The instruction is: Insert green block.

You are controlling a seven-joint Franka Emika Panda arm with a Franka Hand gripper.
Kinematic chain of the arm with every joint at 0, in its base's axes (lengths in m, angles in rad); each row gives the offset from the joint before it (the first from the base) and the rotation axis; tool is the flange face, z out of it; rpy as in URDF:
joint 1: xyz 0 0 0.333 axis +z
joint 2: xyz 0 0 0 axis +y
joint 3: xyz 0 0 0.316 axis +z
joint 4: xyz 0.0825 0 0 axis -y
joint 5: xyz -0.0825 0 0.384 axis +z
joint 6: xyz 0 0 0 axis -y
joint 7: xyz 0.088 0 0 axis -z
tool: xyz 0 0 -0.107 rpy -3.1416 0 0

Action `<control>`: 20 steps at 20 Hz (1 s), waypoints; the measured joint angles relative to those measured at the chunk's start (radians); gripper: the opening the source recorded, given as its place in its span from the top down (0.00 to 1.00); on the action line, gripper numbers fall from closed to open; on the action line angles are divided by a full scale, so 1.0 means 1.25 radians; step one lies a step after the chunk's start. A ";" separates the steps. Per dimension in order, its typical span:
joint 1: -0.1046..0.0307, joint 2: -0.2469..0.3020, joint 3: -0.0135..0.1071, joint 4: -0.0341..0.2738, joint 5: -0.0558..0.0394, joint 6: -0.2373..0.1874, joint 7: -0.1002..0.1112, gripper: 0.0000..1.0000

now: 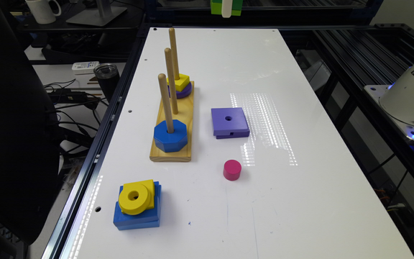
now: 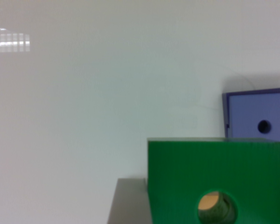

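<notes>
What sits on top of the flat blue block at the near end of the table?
A yellow ring with a centre hole lies tilted on the blue block, over a yellow square piece. The blue block's middle is covered.

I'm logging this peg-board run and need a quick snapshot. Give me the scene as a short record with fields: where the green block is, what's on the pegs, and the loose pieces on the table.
green block: close under the wrist camera, centre hole visible, raised above the table
peg board: wooden base with three upright pegs
near peg: blue octagon
middle peg: bare
far peg: yellow piece on a purple piece
loose pieces: purple square, pink cylinder, yellow ring on a blue block
gripper: holding the green block
</notes>
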 joint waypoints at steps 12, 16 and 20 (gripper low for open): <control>0.000 0.062 0.086 0.056 -0.0003 0.018 0.086 1.00; 0.000 0.096 0.117 0.091 -0.0025 0.018 0.117 1.00; 0.000 0.129 0.147 0.125 -0.0094 0.018 0.149 1.00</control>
